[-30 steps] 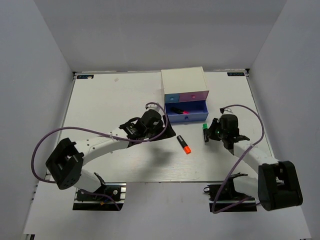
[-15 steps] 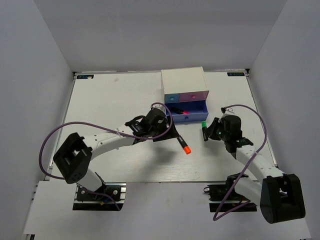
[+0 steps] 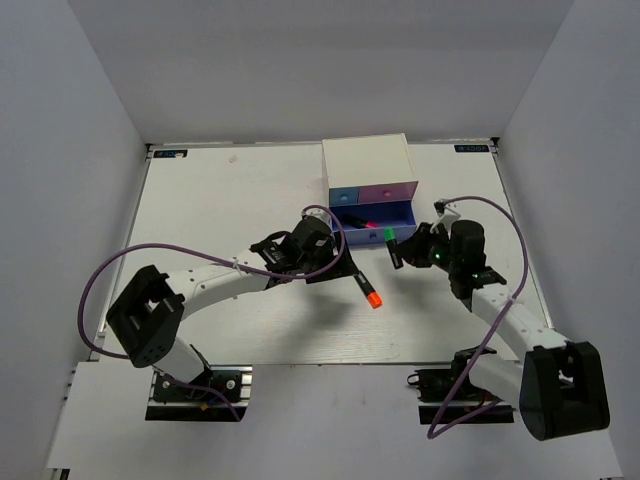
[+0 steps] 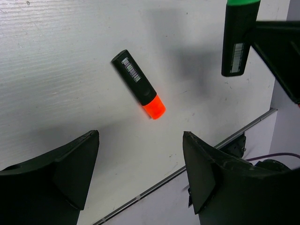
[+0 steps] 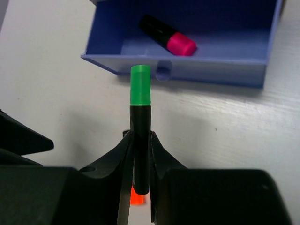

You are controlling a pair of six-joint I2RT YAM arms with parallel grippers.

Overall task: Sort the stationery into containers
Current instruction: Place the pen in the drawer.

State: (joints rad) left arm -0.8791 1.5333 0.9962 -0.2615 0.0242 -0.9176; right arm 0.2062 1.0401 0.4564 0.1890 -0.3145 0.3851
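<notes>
The step in hand looks like the delivery of the green-capped highlighter [image 5: 140, 112] to the open blue-violet drawer [image 5: 211, 75]. The right pincer [image 5: 140, 157] is clenched on its black barrel, low down, so the green cap sticks out ahead of the fingers. The pen hangs above the surface [image 3: 230, 200] rather than lying on it. In the wrist view its cap comes just short of the drawer's front wall, roughly in line with the knob hole.

The drawer stands pulled out from the white cabinet [image 3: 365, 158], which sits at the far edge of the surface, right of the middle. A pink-capped highlighter [image 5: 168, 35] already lies inside, towards the drawer's front wall.

As I judge it, the next move is to carry the pen on over the front wall and only then let go, high enough that the cap clears the rim and with the barrel set down beside the pink one.

The left pincer [image 4: 140, 164] is released, jaws wide apart, hovering over the orange-capped highlighter [image 4: 138, 84]. That pen lies flat near the middle of the surface, on the near side of the drawer, ahead of the fingers and touching neither; it looks next in line
</notes>
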